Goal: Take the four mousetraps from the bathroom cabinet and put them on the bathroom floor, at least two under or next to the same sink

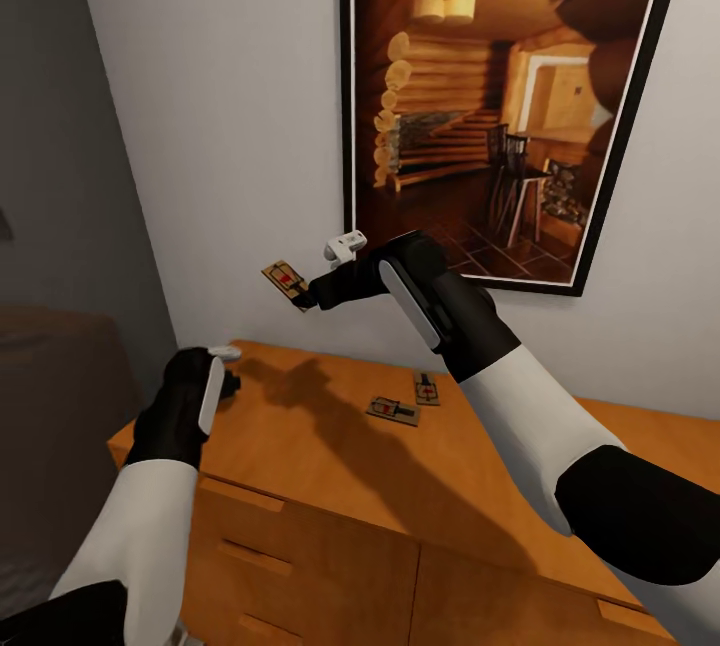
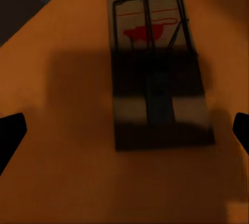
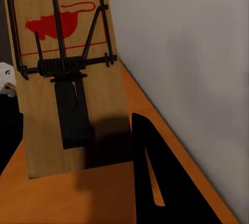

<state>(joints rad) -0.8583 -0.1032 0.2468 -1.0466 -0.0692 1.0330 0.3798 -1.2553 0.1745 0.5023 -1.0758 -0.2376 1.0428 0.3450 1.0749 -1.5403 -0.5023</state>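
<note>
At the lower left of the head view the left gripper (image 1: 222, 371) hangs over the left end of the cabinet (image 1: 300, 516), low above its top surface. In the left wrist view its jaws stand wide apart, one dark tip at each lower edge of the frame, holding nothing, and a mousetrap (image 2: 155, 63) lies flat on the orange wood between and ahead of them, partly in the gripper's shadow. To do this pick well, I judge the arm should come down with the jaws either side of the board's long edges, square to it, and close on the wood, not on the wire.

Further in, near the middle of the head view, two more mousetraps (image 1: 391, 410) lie on the cabinet top, close together, one (image 1: 427, 388) just behind the other.

Higher, at centre left, the right gripper (image 1: 310, 294) is raised before the white wall, its jaws closed on the held mousetrap (image 1: 286, 283); the right wrist view shows that board (image 3: 62, 73) upright and gripped at its lower end. It should stay level and clear of the framed picture (image 1: 500, 96) while carried off towards the floor.
</note>
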